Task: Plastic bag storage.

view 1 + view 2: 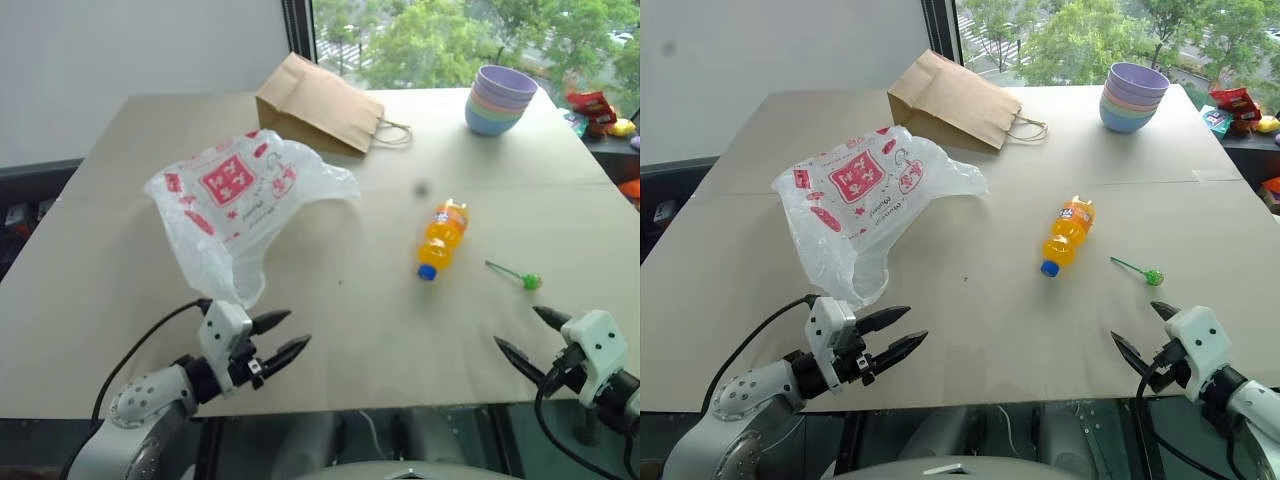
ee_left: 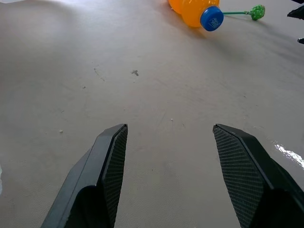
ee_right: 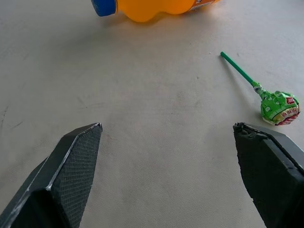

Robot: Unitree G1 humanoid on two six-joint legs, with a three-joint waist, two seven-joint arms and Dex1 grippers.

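The plastic bag point(image 1: 235, 205), crinkly translucent white with red printed squares, lies crumpled on the left half of the beige table point(image 1: 330, 320). My left gripper point(image 1: 290, 335) hovers open near the table's front edge, just in front of the bag's lower end, with nothing between its fingers point(image 2: 111, 156). Over at the front right, my right gripper point(image 1: 520, 333) stands wide open and empty, close to a green lollipop point(image 3: 278, 107).
A brown paper bag point(image 1: 320, 103) with string handles lies at the back. A stack of pastel bowls point(image 1: 500, 98) stands at the back right. An orange soda bottle point(image 1: 442, 237) with a blue cap lies mid-table. Small colourful items point(image 1: 598, 108) sit beyond the right edge.
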